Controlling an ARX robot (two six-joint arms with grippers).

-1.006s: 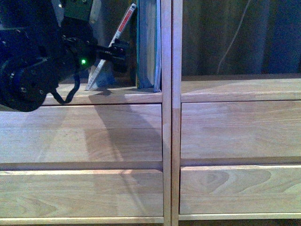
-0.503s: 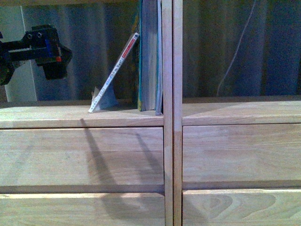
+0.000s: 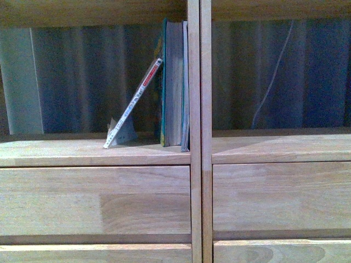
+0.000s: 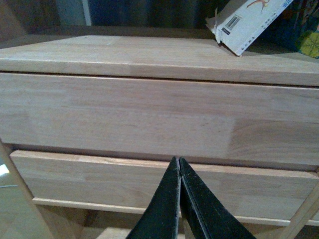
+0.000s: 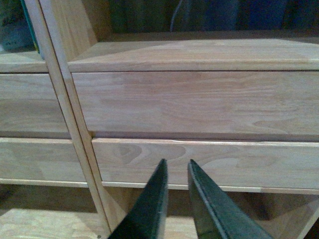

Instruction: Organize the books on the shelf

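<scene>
On the shelf (image 3: 93, 152), three books (image 3: 174, 82).

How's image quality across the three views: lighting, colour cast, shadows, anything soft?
Front view: dim with a blue cast, compartment backs dark; the booklet is soft, with a faint shadow on the shelf. Left wrist view: evenly lit wood, the shut left gripper a black silhouette. Right wrist view: similar, warm wood, the right gripper slightly open.

Left compartment of the shelf (image 3: 194, 82): wide open floor left of the leaning booklet (image 3: 134, 104); teal book (image 3: 174, 82) upright against the divider blocks that side. Right compartment stands open.
</scene>
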